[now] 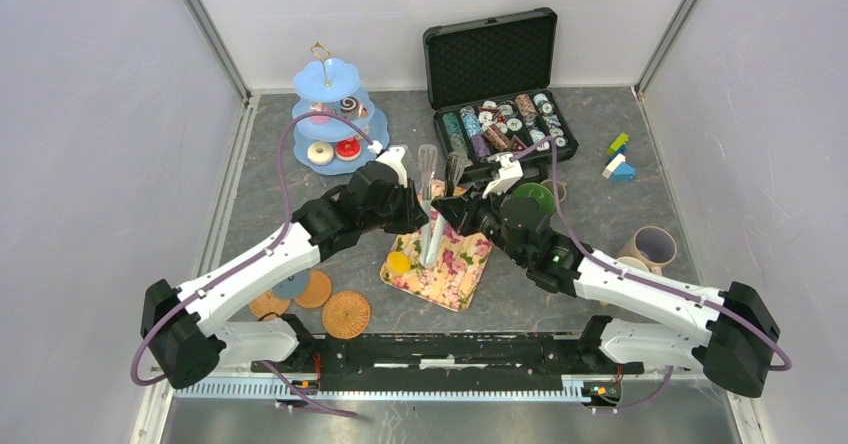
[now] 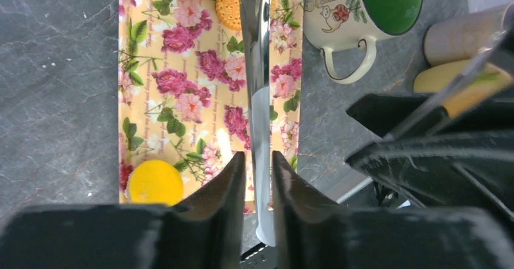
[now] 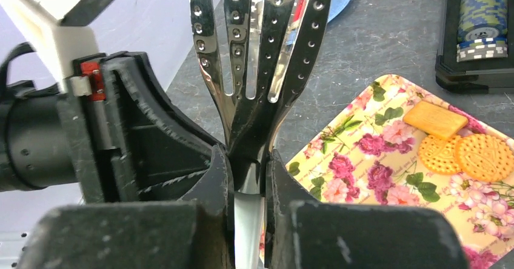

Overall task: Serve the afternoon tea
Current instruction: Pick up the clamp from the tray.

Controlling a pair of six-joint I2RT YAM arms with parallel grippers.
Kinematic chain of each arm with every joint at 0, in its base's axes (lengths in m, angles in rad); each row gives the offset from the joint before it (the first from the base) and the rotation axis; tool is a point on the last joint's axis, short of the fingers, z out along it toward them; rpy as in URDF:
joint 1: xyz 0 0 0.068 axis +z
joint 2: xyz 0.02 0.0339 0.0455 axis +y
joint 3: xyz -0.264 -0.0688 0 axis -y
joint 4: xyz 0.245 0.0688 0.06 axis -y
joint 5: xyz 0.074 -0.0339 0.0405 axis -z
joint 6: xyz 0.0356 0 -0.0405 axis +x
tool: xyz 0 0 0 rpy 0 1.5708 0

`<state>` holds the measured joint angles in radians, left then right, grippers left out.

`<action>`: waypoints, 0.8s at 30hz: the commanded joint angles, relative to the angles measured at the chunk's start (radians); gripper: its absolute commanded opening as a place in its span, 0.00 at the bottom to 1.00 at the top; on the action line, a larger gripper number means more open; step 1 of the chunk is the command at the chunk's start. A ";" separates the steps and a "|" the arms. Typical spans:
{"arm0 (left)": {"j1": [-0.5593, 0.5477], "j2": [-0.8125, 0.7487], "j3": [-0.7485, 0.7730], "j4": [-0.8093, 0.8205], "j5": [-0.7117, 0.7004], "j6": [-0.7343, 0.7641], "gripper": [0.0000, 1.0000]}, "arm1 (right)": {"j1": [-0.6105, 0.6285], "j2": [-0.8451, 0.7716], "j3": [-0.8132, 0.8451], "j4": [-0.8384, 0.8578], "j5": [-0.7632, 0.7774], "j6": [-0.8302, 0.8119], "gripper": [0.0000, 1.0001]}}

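Observation:
My right gripper holds a pair of perforated metal tongs (image 1: 432,179) upright over the floral tray (image 1: 455,269). My left gripper (image 1: 418,204) is opening around the tongs' white handle (image 2: 260,69), as the left wrist view (image 2: 259,172) shows. My right gripper (image 1: 455,209) is shut on it just below the blades (image 3: 260,39), as the right wrist view (image 3: 247,172) shows. On the tray lie a yellow round cake (image 2: 156,182) and orange biscuits (image 3: 485,157). A green-lined mug (image 1: 533,196) stands right of the tray. Donuts (image 1: 321,153) sit on the blue tiered stand (image 1: 333,114).
An open black case of poker chips (image 1: 500,114) stands at the back. Building blocks (image 1: 618,159) lie at the back right. A lilac mug (image 1: 652,247) stands at the right. Woven coasters (image 1: 346,314) lie at the front left. Grey walls close in three sides.

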<state>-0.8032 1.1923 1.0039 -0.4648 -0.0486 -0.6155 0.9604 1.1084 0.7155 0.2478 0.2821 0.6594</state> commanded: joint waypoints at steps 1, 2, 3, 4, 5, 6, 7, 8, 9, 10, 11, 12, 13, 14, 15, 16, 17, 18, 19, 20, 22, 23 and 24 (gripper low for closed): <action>-0.003 -0.060 0.058 0.004 0.030 0.061 0.43 | -0.009 -0.016 -0.016 0.082 0.016 0.001 0.00; -0.002 -0.081 0.057 0.011 0.044 0.069 0.55 | -0.016 -0.033 -0.034 0.117 -0.018 -0.008 0.00; -0.002 -0.109 0.050 0.023 0.078 0.079 0.65 | -0.030 -0.047 -0.053 0.142 -0.052 -0.009 0.00; -0.001 -0.134 0.041 0.032 0.094 0.083 0.74 | -0.054 -0.063 -0.064 0.161 -0.095 -0.005 0.00; -0.001 -0.169 0.032 0.041 0.103 0.088 0.83 | -0.075 -0.080 -0.070 0.164 -0.122 0.005 0.00; -0.001 -0.201 0.022 0.049 0.106 0.096 0.90 | -0.093 -0.096 -0.073 0.151 -0.128 0.020 0.00; -0.001 -0.227 0.009 0.061 0.114 0.103 0.96 | -0.109 -0.116 -0.076 0.130 -0.123 0.046 0.00; -0.001 -0.253 -0.003 0.074 0.128 0.113 1.00 | -0.122 -0.134 -0.082 0.124 -0.121 0.077 0.00; -0.001 -0.265 -0.014 0.090 0.148 0.121 1.00 | -0.127 -0.146 -0.093 0.129 -0.117 0.104 0.00; -0.001 -0.264 -0.017 0.097 0.173 0.128 1.00 | -0.129 -0.157 -0.102 0.132 -0.105 0.145 0.00; -0.001 -0.245 -0.007 0.090 0.196 0.137 1.00 | -0.129 -0.162 -0.107 0.135 -0.097 0.180 0.00; -0.003 -0.221 0.012 0.075 0.225 0.155 1.00 | -0.129 -0.162 -0.111 0.149 -0.096 0.217 0.00; -0.008 -0.188 0.031 0.063 0.245 0.168 1.00 | -0.129 -0.159 -0.107 0.159 -0.100 0.247 0.00; -0.022 -0.164 0.051 0.050 0.242 0.187 1.00 | -0.129 -0.153 -0.097 0.158 -0.102 0.268 0.00; -0.047 -0.145 0.065 0.047 0.212 0.214 1.00 | -0.129 -0.144 -0.087 0.153 -0.104 0.290 0.00; -0.088 -0.128 0.076 0.048 0.144 0.241 1.00 | -0.129 -0.137 -0.078 0.151 -0.104 0.307 0.00; -0.137 -0.111 0.090 0.042 0.063 0.282 1.00 | -0.128 -0.129 -0.072 0.148 -0.103 0.326 0.00; -0.179 -0.083 0.115 0.030 -0.019 0.314 1.00 | -0.129 -0.124 -0.069 0.147 -0.098 0.347 0.00; -0.224 -0.058 0.142 0.019 -0.106 0.347 1.00 | -0.128 -0.118 -0.072 0.148 -0.096 0.365 0.00; -0.255 -0.032 0.154 0.016 -0.192 0.362 1.00 | -0.129 -0.115 -0.075 0.157 -0.096 0.386 0.00; -0.283 0.004 0.167 0.017 -0.315 0.366 1.00 | -0.129 -0.115 -0.084 0.177 -0.095 0.407 0.00; -0.286 0.017 0.175 0.011 -0.361 0.357 1.00 | -0.129 -0.116 -0.088 0.183 -0.096 0.413 0.00; -0.288 0.021 0.178 0.010 -0.391 0.350 1.00 | -0.129 -0.120 -0.090 0.185 -0.096 0.416 0.00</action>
<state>-1.0740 1.1995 1.1122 -0.4507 -0.1627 -0.3443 0.8291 0.9997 0.6090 0.3428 0.1837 0.9916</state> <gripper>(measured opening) 0.996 0.267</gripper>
